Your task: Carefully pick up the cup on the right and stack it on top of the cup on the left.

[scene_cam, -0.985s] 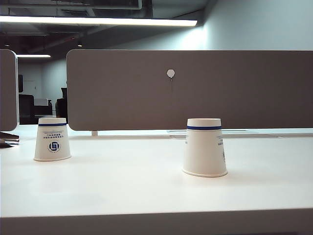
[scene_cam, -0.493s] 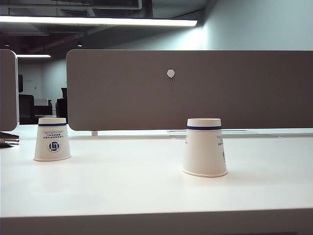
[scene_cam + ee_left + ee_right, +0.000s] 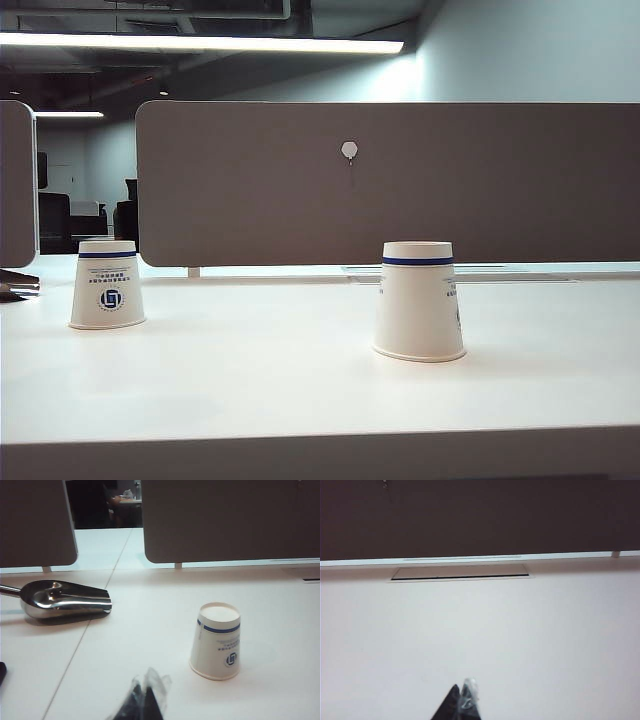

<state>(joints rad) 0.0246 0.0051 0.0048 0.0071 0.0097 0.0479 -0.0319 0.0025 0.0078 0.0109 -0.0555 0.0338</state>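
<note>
1. White table carries two upside-down paper cups, well apart – the left cup and the right cup, each with a blue band near its upturned base.
2. Neither arm shows in the exterior view; both cups stand free, untouched, not yet stacked.
3. Left gripper: only its dark fingertips show, pressed together and holding nothing. It hangs low over the table.
4. Ahead of the left gripper and off to one side stands the left cup, near but apart from the tips, its logo facing the camera.
5. Farther ahead of that gripper, on the other side, a metal scoop lies on the table, well apart from the cup.
6. Right gripper: dark tips pressed together, pinching nothing – bare table lies ahead of it.
7. Beyond the right gripper a flat cable hatch sits flush in the table, just before the grey divider.
8. The right cup is not seen from the right wrist, so its place relative to that gripper cannot be told.
</note>
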